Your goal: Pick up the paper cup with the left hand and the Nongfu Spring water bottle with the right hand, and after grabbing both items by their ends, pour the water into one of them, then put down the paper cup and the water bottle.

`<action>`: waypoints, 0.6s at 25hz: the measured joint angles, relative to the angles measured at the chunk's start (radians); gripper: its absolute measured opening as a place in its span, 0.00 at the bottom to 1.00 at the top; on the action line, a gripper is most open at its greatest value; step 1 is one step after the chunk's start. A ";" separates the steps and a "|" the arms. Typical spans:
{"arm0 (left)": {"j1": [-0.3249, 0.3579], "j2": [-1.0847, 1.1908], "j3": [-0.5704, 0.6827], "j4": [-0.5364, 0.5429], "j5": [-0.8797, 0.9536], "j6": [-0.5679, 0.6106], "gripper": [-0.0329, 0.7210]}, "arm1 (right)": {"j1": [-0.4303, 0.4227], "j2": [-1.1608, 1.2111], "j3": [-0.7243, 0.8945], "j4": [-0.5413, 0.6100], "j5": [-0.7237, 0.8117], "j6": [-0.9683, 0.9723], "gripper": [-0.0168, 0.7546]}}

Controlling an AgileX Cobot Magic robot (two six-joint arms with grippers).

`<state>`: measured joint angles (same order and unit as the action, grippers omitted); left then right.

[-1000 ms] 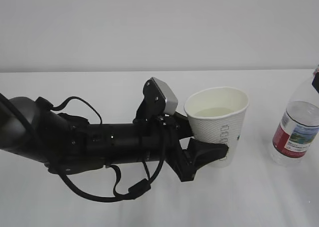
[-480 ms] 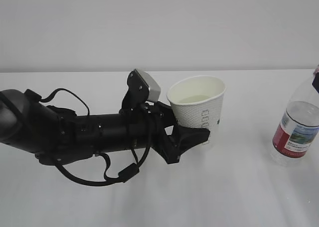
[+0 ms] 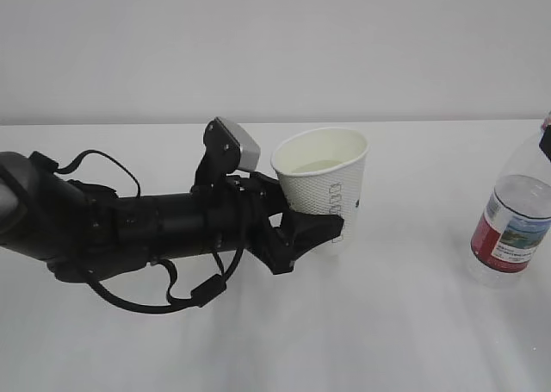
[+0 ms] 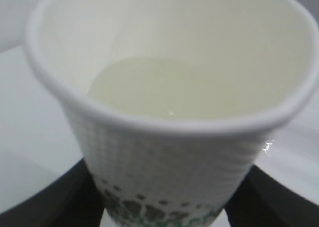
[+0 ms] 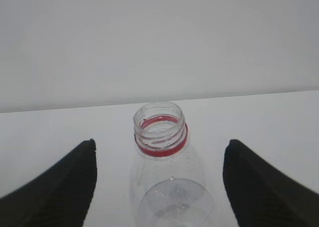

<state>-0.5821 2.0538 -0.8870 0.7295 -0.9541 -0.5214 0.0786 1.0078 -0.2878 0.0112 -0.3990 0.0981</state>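
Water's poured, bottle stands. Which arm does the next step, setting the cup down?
Left. Its gripper is clamped on the paper cup, which holds water. The right gripper stands open around the bottle, holding nothing.

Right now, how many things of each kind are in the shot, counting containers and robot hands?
Paper cups: 1, the paper cup, with water in it, held in the left hand.
Bottles: 1, the Nongfu Spring water bottle, uncapped, standing on the table.
Robot hands: 2, the left and the right hand, which is open around the bottle.
Total: 4
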 joint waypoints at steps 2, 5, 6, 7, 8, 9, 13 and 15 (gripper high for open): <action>0.018 0.000 0.009 0.002 0.000 0.002 0.70 | 0.000 0.000 0.000 0.000 0.000 0.000 0.79; 0.043 0.000 0.019 0.002 -0.016 0.030 0.70 | 0.000 0.000 0.000 0.000 0.000 0.000 0.79; 0.049 0.000 0.023 0.002 -0.021 0.040 0.70 | 0.000 0.000 0.000 0.000 0.000 0.000 0.79; 0.055 0.000 0.023 0.002 -0.023 0.044 0.70 | 0.000 0.000 0.000 0.000 0.000 -0.002 0.79; 0.061 0.000 0.023 0.002 -0.023 0.047 0.70 | 0.000 0.000 0.000 0.000 0.000 -0.002 0.79; 0.067 0.000 0.023 0.002 -0.023 0.049 0.70 | 0.000 0.000 0.000 0.000 0.000 -0.002 0.79; 0.088 0.000 0.023 0.002 -0.023 0.050 0.70 | 0.000 0.000 0.000 0.000 0.000 -0.002 0.79; 0.100 0.000 0.027 0.002 -0.023 0.050 0.70 | 0.000 0.000 0.000 0.000 0.000 -0.002 0.79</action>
<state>-0.4817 2.0538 -0.8600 0.7317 -0.9774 -0.4711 0.0786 1.0078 -0.2878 0.0112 -0.3990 0.0960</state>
